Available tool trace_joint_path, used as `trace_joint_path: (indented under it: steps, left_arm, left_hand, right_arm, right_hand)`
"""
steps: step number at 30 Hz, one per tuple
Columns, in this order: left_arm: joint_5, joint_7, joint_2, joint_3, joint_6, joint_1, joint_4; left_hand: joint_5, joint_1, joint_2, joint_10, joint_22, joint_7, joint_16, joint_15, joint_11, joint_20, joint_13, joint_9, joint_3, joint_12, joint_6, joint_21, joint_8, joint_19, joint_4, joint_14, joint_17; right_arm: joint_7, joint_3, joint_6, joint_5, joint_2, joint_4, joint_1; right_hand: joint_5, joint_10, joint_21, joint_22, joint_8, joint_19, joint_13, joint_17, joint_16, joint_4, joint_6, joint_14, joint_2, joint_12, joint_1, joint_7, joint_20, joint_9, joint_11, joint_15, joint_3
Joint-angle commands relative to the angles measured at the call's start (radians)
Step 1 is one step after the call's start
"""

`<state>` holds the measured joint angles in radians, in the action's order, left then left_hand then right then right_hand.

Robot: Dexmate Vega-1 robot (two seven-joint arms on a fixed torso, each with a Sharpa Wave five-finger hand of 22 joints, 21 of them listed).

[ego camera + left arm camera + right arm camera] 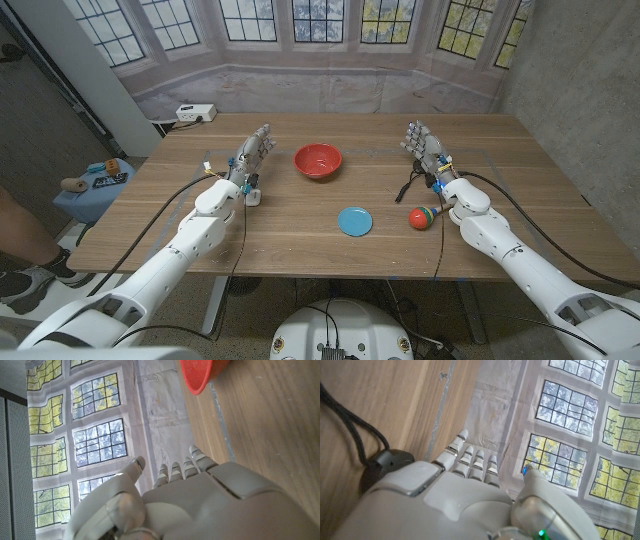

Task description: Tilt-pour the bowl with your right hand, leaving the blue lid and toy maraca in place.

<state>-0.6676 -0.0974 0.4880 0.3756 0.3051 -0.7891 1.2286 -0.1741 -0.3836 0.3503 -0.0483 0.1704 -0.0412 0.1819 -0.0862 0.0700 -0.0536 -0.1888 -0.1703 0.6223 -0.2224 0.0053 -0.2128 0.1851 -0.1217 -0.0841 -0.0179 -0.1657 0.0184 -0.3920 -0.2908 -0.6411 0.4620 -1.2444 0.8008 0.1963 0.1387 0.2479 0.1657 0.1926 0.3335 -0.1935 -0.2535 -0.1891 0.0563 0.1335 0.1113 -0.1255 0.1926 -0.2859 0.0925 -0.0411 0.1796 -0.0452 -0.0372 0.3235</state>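
A red bowl (317, 160) stands upright on the wooden table (300, 225), toward the far middle; its rim (202, 375) also shows in the left wrist view. A round blue lid (354, 221) lies nearer the front, and a toy maraca (422, 217) with a red, green and yellow head lies just to its right. My right hand (424, 145) stands at the far right of the table, fingers apart, holding nothing, well away from the bowl. My left hand (252, 155) waits left of the bowl, fingers extended and empty.
A black cable (412, 182) and small black puck (385, 467) lie by my right wrist. A white power strip (194, 113) sits beyond the table's far left corner. A blue stool with small items (95, 185) and a person's leg (20, 235) are at the left.
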Motion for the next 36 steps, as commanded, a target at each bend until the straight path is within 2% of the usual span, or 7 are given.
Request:
trace_joint_path:
  steps: [1,21,36]
  left_arm:
    - [-0.005,-0.088,-0.012,0.015,0.007,0.071,-0.102]
    - [-0.018,-0.078,0.017,0.002,-0.015,0.035,-0.038]
    - [-0.007,-0.046,0.045,-0.005,-0.013,-0.015,0.028]
  left_hand:
    - [-0.004,0.178,-0.189,0.003,0.004,-0.009,0.006,-0.005,0.007,0.003,-0.001,-0.005,0.008,-0.006,0.004,-0.002,0.005,-0.010,0.003,0.000,-0.004]
    - [-0.002,0.167,-0.194,0.003,0.004,-0.014,0.001,-0.006,0.005,0.004,-0.001,-0.005,0.014,-0.001,0.012,0.002,0.004,-0.011,0.021,0.002,-0.003]
    - [-0.002,0.156,-0.196,0.001,0.004,-0.013,-0.003,-0.005,0.012,0.003,-0.001,-0.006,0.020,0.004,0.014,0.006,0.002,-0.010,0.039,-0.002,-0.003]
  right_arm:
    - [-0.025,-0.025,0.015,0.022,-0.037,0.025,-0.033]
    - [-0.063,-0.033,0.044,0.050,-0.011,-0.054,-0.008]
    - [-0.059,-0.054,0.107,0.072,0.022,-0.110,-0.018]
  right_hand:
    - [0.005,0.008,0.004,0.002,0.004,0.009,-0.002,0.001,-0.004,-0.004,0.011,0.007,0.002,0.004,-0.012,-0.002,-0.022,0.005,-0.001,-0.032,0.007]
    - [0.004,0.007,-0.009,0.002,0.006,0.003,-0.001,0.016,-0.002,-0.022,0.022,0.004,0.004,0.003,-0.026,-0.007,-0.017,0.004,-0.002,-0.032,0.015]
    - [-0.001,0.010,-0.022,0.003,0.005,0.002,-0.001,0.031,-0.003,-0.047,0.029,0.001,0.006,0.004,-0.042,-0.019,-0.014,0.005,0.000,-0.028,0.023]
